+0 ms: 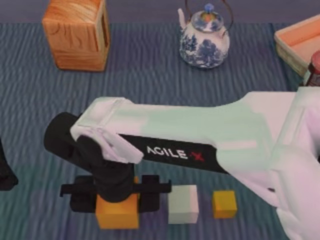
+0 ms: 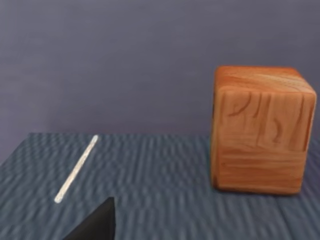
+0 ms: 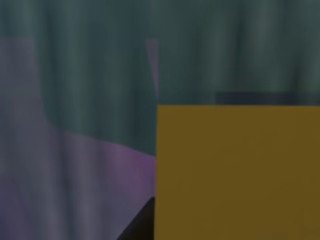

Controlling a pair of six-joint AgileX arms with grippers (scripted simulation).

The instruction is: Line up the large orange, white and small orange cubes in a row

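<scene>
At table front: right gripper [image 1: 116, 196] jaws spread wide astride large orange cube [image 1: 117, 212]; white cube [image 1: 183, 204], small orange cube [image 1: 224, 204] alongside

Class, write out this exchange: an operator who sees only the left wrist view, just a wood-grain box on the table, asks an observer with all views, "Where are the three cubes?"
Observer: In a row at the bottom of the top view, left to right and apart: large orange cube, white cube, small orange cube.
Operator: Which arm is working?
Observer: The right gripper is down over the large orange cube.
Operator: And my left arm?
Observer: The left gripper sits parked at the left edge of the table.
</scene>
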